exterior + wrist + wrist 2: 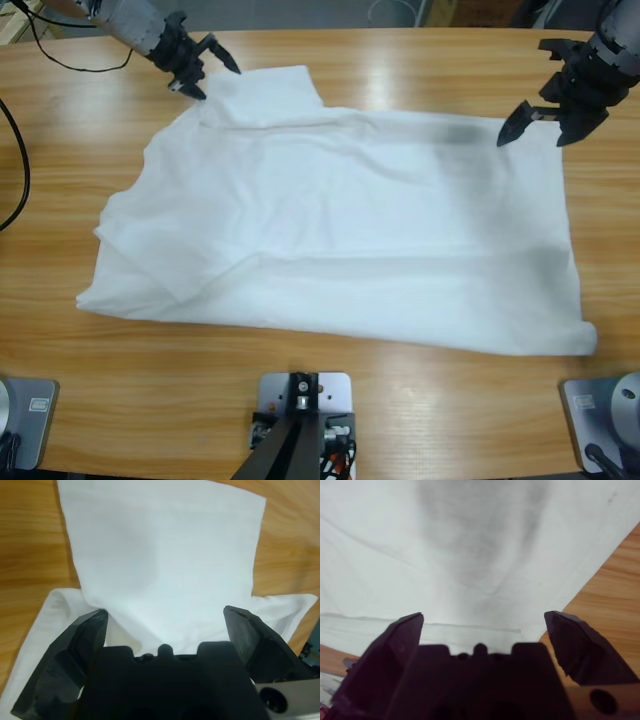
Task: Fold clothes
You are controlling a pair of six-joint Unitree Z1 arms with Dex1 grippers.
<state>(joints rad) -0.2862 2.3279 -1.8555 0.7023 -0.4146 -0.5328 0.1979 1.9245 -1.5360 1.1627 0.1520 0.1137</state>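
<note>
**Desk:** Wooden bench (400, 60) from above, then. Where is the garment?

**Photographer:** A white T-shirt (340, 240) lies spread over the middle of the bench, mostly flat, with soft creases and a doubled-over edge at its near left corner. One sleeve (268, 95) sticks out from its far edge, towards the back of the bench.

**Desk:** And the arms?

**Photographer:** The left gripper (205, 65) is at the T-shirt's far left corner, right beside that sleeve; its own camera looks along the shirt's body, with the sleeve at the lower left. The right gripper (540, 110) is at the T-shirt's far right corner, above the hem (470, 630). Both sets of jaws stand wide apart and hold nothing.

**Desk:** Why the two far corners?

**Photographer:** My reading: a matched pair of pinch points. Taking the far edge at both ends would let them carry it towards the near edge in one even fold, with the cloth kept taut between them.

**Desk:** Risk?

**Photographer:** Thin fabric lying flat on wood; the jaws may close on air, or catch only the sleeve.
</note>
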